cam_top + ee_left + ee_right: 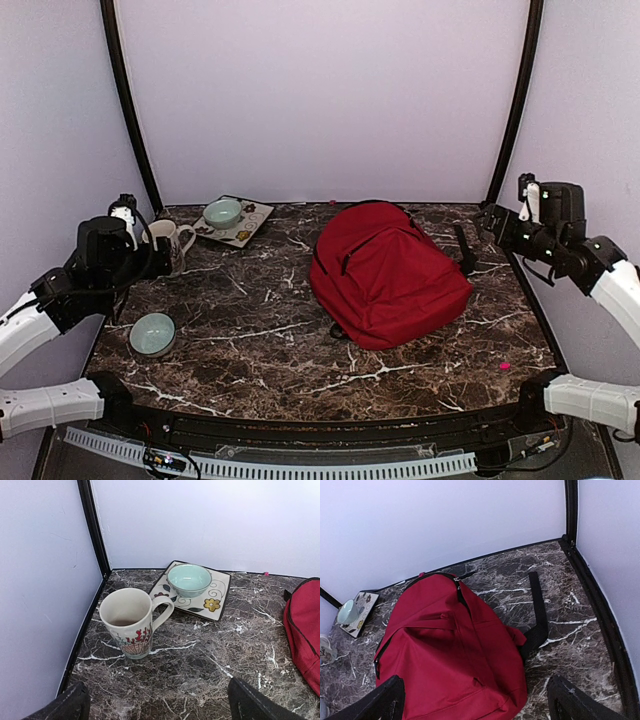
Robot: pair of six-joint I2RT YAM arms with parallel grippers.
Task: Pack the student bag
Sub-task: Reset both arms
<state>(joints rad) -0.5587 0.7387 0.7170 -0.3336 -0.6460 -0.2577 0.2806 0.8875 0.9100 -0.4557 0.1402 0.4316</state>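
The student bag (385, 272) is a red backpack lying flat right of the table's middle, front pocket up. One black strap (538, 615) trails out on its right side. Seen from the right wrist, the bag (455, 655) fills the lower left, and my right gripper (480, 700) hangs open above its near right corner with nothing between the fingers. From above, the right gripper (497, 222) is at the far right edge. My left gripper (160, 705) is open and empty over bare marble, near a flowered mug (131, 620). The bag's edge (305, 625) shows at the right.
A square flowered plate (250, 226) at the back left holds a pale green bowl (222, 212). The mug (170, 243) stands beside it. A second pale green bowl (152, 333) sits near the left front. A small pink speck (504, 366) lies front right. Black frame posts stand at the corners.
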